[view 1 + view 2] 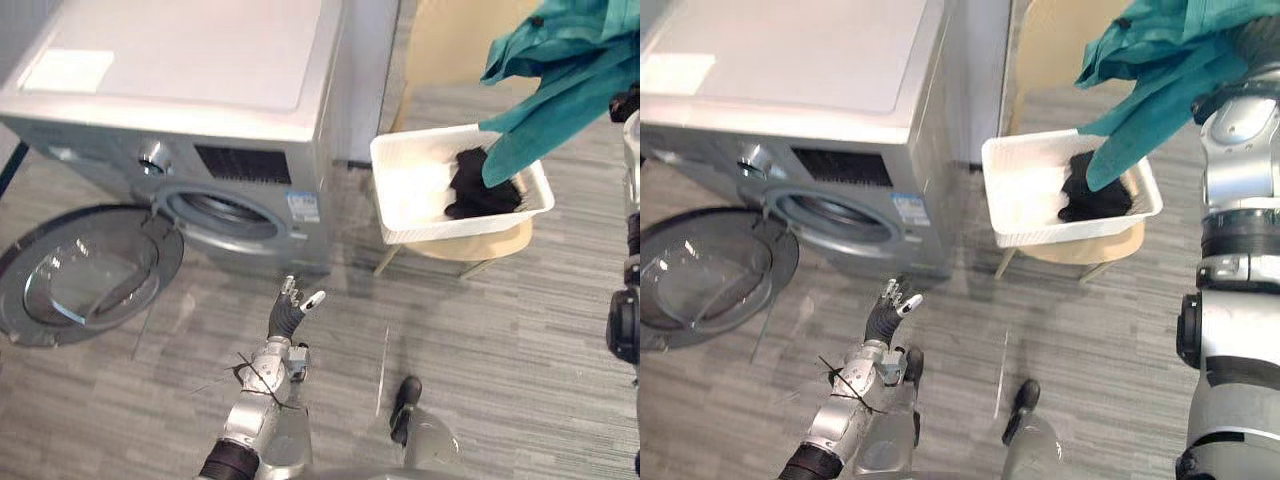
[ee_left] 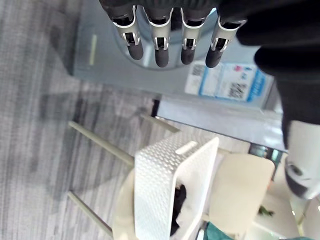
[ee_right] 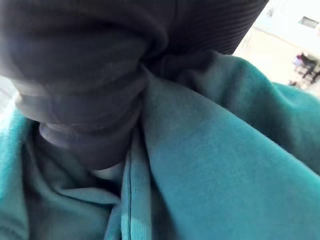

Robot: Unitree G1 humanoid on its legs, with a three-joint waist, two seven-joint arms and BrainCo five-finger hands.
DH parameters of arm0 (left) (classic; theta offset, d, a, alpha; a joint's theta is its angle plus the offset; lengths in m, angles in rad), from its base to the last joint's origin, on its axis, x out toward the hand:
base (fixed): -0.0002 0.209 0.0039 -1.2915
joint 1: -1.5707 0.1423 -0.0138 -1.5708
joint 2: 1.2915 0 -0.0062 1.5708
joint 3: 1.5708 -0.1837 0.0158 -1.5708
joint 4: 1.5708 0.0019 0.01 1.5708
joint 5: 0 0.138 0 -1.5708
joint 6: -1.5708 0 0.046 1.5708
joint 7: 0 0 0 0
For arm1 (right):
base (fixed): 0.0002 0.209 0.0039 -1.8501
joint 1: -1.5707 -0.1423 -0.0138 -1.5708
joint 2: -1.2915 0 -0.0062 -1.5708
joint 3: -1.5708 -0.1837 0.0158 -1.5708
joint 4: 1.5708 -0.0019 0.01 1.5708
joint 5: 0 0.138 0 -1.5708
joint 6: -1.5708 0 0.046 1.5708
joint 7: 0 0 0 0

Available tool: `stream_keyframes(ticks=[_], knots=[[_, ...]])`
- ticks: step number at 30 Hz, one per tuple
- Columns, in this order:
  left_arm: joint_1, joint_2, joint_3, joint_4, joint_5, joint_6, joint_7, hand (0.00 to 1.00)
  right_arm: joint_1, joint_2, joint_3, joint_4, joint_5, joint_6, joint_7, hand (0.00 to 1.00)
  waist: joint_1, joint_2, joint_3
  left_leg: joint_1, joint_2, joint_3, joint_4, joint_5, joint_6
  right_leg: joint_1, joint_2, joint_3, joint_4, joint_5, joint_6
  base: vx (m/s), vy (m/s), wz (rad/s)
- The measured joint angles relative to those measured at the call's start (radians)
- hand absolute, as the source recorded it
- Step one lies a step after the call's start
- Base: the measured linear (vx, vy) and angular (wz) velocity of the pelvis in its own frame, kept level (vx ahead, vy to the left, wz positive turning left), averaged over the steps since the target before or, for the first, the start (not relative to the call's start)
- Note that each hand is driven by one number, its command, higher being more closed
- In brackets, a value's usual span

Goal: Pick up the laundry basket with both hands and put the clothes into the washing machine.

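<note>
Teal garment (image 1: 560, 60) over basket (image 1: 412, 190) on chair (image 1: 478, 246), beside open-doored washer (image 1: 200, 60)

Laundry area; washing machine (image 1: 200, 120), laundry basket (image 1: 400, 190) on chair (image 1: 480, 245).

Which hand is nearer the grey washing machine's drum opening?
Left. The left hand hovers low before the drum opening; the right hand is far off, in the teal cloth garment above the white plastic basket.

Teal garment (image 1: 560, 60); white basket (image 1: 410, 190); black clothes (image 1: 480, 185); silver washer (image 1: 200, 60).
</note>
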Motion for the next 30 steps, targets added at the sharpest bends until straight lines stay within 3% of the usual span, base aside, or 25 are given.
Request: stream_keyframes(ticks=[6, 9, 13, 20, 25, 30], knots=[[-0.012, 0.057, -0.007, -0.194, 0.168, -0.001, 0.004, 0.00, 0.268, 0.092, -0.076, -0.269, 0.000, -0.031, 0.022, 1.00, -0.054, -0.025, -0.078, 0.097, 0.004, 0.075, 0.000, -0.036, 0.000, 0.092, 0.020, 0.063, -0.107, 0.041, 0.007, 0.11, 0.013, -0.38], [-0.028, 0.065, -0.012, -0.261, 0.214, -0.003, 0.003, 0.00, 0.436, 0.142, -0.089, -0.433, 0.027, -0.070, 0.080, 1.00, -0.083, -0.026, -0.116, 0.140, 0.009, 0.105, 0.000, -0.053, -0.004, 0.119, 0.027, 0.088, -0.119, 0.041, 0.007, 0.07, 0.004, -0.27], [-0.142, 0.107, -0.050, -0.266, 0.245, -0.004, -0.002, 0.00, 0.545, 0.183, -0.083, -0.559, 0.164, -0.122, 0.204, 1.00, -0.110, -0.022, -0.140, 0.171, 0.013, 0.144, -0.001, -0.066, -0.006, 0.131, 0.037, 0.124, -0.137, 0.056, 0.007, -0.01, 0.008, -0.23], [-0.265, 0.200, -0.149, -0.266, 0.336, -0.008, -0.045, 0.00, 0.612, 0.196, 0.003, -0.703, 0.369, -0.199, 0.358, 1.00, -0.132, -0.022, -0.165, 0.213, 0.013, 0.208, -0.001, -0.075, -0.005, 0.151, 0.045, 0.182, -0.192, 0.099, 0.009, -0.04, 0.007, -0.28], [-0.401, 0.293, -0.311, -0.244, 0.406, -0.034, -0.101, 0.00, 0.611, 0.196, 0.136, -0.736, 0.534, -0.221, 0.430, 1.00, -0.130, -0.021, -0.177, 0.216, 0.013, 0.240, -0.008, -0.079, -0.009, 0.147, 0.050, 0.212, -0.224, 0.121, 0.007, -0.05, -0.005, -0.17], [-0.419, 0.298, -0.335, -0.208, 0.419, -0.045, -0.109, 0.00, 0.609, 0.197, 0.228, -0.736, 0.610, -0.222, 0.448, 1.00, -0.131, -0.018, -0.178, 0.208, 0.013, 0.251, -0.008, -0.076, -0.006, 0.130, 0.051, 0.223, -0.225, 0.125, 0.007, -0.01, -0.001, -0.08]])
